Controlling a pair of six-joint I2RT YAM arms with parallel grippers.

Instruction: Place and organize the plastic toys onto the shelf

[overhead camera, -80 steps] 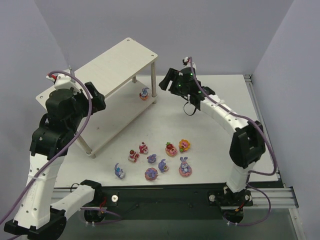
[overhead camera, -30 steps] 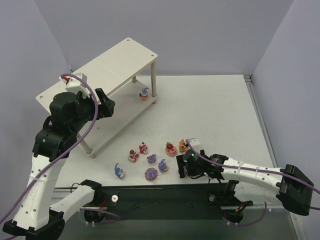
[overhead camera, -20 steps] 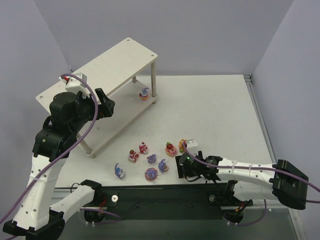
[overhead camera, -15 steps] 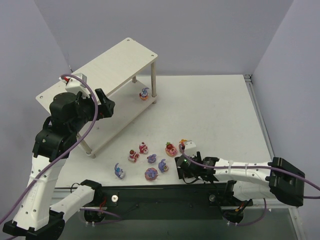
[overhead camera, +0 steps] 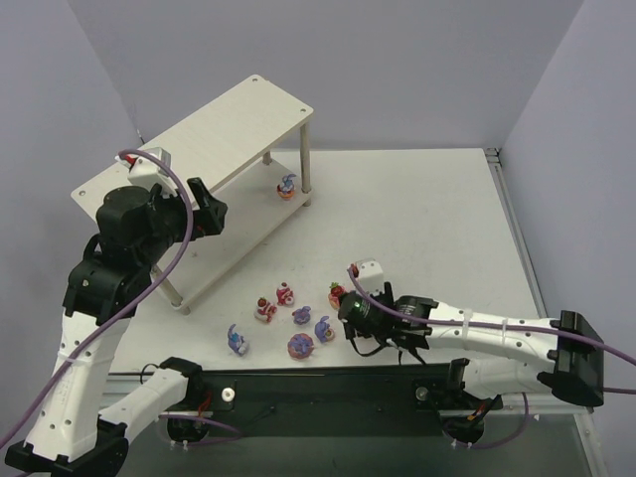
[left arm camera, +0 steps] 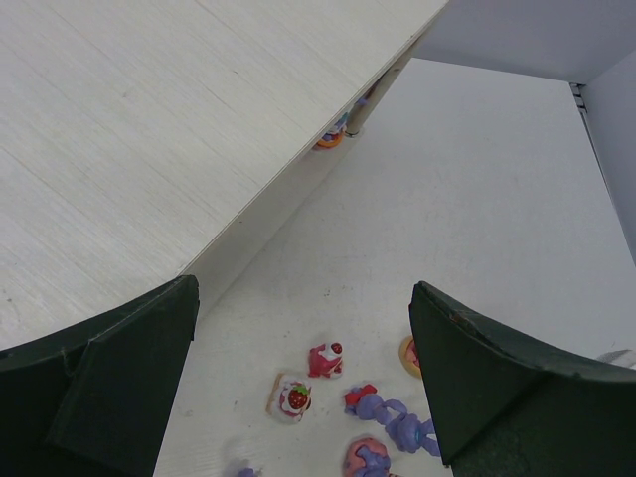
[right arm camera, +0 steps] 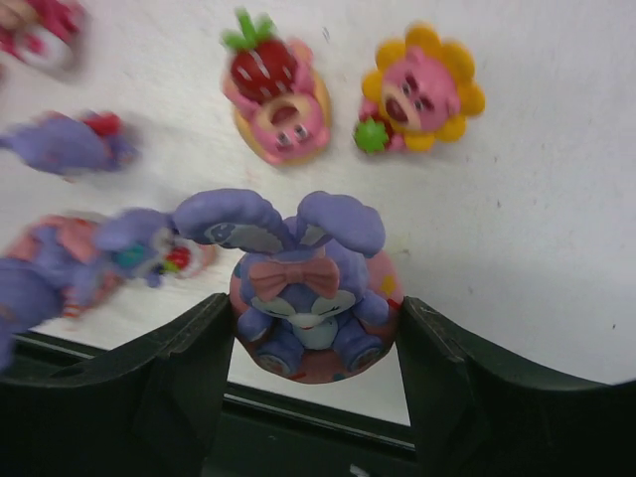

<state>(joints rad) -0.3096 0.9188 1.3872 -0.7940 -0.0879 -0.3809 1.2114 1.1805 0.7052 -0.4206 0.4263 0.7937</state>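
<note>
My right gripper point(right arm camera: 316, 328) is shut on a purple bunny on a pink base point(right arm camera: 313, 288), its fingers pressed to both sides of the base. In the top view this gripper point(overhead camera: 351, 320) is low at the table's front and hides the bunny. Just beyond lie a strawberry-topped bear point(right arm camera: 276, 94) and the orange-yellow flower figure point(right arm camera: 422, 94). More toys point(overhead camera: 298, 318) lie scattered to the left. One bunny point(overhead camera: 286, 186) stands on the lower board of the shelf point(overhead camera: 234, 124). My left gripper point(overhead camera: 209, 211) is open and empty, high beside the shelf's top board point(left arm camera: 149, 129).
The shelf's white front leg point(overhead camera: 305, 164) stands beside the shelved bunny. The table's dark front rail point(overhead camera: 328, 383) runs just under my right gripper. The left wrist view looks down on strawberry toys point(left arm camera: 289, 397) and purple bunnies point(left arm camera: 397, 417).
My right arm has swung down from beside the shelf to the front toys, closed on the purple bunny and shifted left. My left arm has turned slightly.
</note>
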